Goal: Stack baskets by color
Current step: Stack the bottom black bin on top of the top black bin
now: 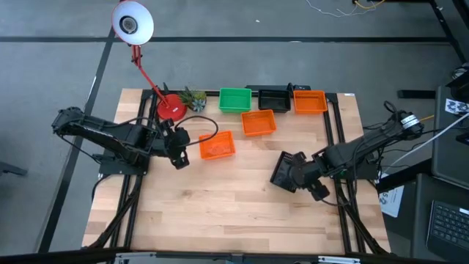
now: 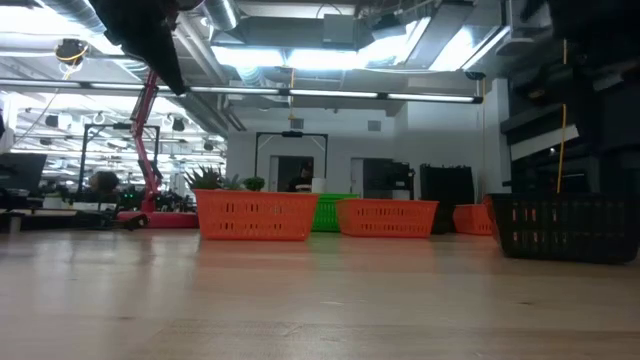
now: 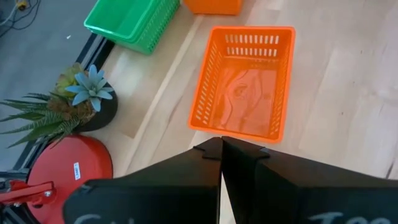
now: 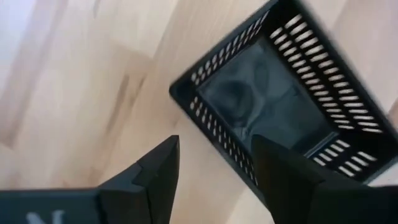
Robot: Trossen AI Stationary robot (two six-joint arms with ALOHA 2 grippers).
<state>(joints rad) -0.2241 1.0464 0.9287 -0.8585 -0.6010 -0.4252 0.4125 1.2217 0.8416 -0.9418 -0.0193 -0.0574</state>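
An orange basket rests flat on the table in front of my left gripper, which hovers shut just left of it. Toward the right, a black basket sits on the table, its bottom down in the low view. My right gripper is open above it, pointing down, one finger over the basket's inside and one outside its wall. At the far edge stand a green basket, a black one and two orange ones. My right gripper's open fingers stand on either side of the black basket's perforated side wall, coming from above. Whether either finger touches the wall, I cannot tell. The basket rests on the table.
A desk lamp with a red base and a small potted plant stand at the far left, close to my left arm. Bare wood fills the near half of the table.
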